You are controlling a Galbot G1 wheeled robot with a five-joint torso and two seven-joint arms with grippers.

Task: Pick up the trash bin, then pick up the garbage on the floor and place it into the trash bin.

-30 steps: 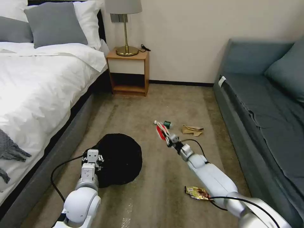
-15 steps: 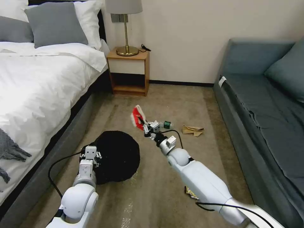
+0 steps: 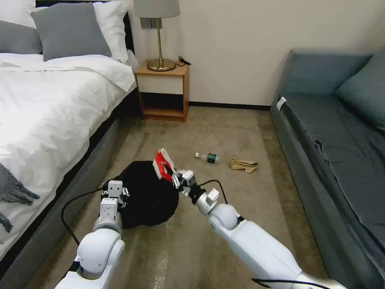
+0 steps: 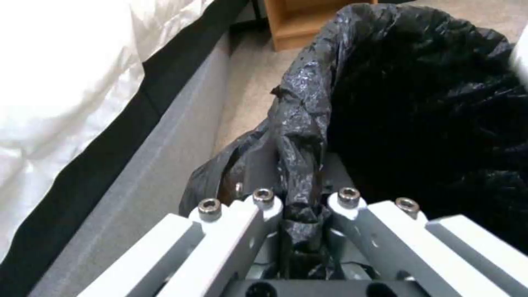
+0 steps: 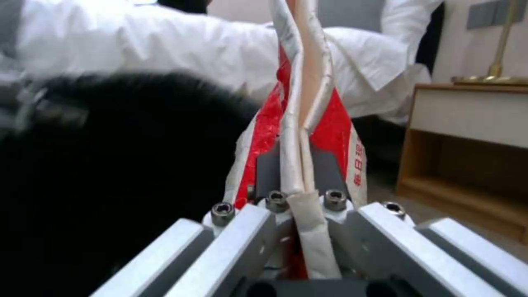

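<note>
right hand (image 3: 173, 176) swung left over trash bin (image 3: 148, 196) | clamps red-white wrapper (image 3: 162, 163) upright | left hand (image 4: 300, 181) pinches bin rim

Open carpet (image 3: 224, 132) runs between the bed (image 3: 60, 120) on one side and the sofa (image 3: 333, 152) on the other. The nightstand (image 3: 162, 92) blocks the far wall. Near the middle, a bottle (image 3: 207, 157) and crumpled paper (image 3: 244, 164) lie loose.

Trash bin (image 3: 150, 196) beside bed (image 3: 44, 120) on left, bottle (image 3: 208, 157) and paper (image 3: 244, 164) beyond, sofa (image 3: 337, 136) right.
</note>
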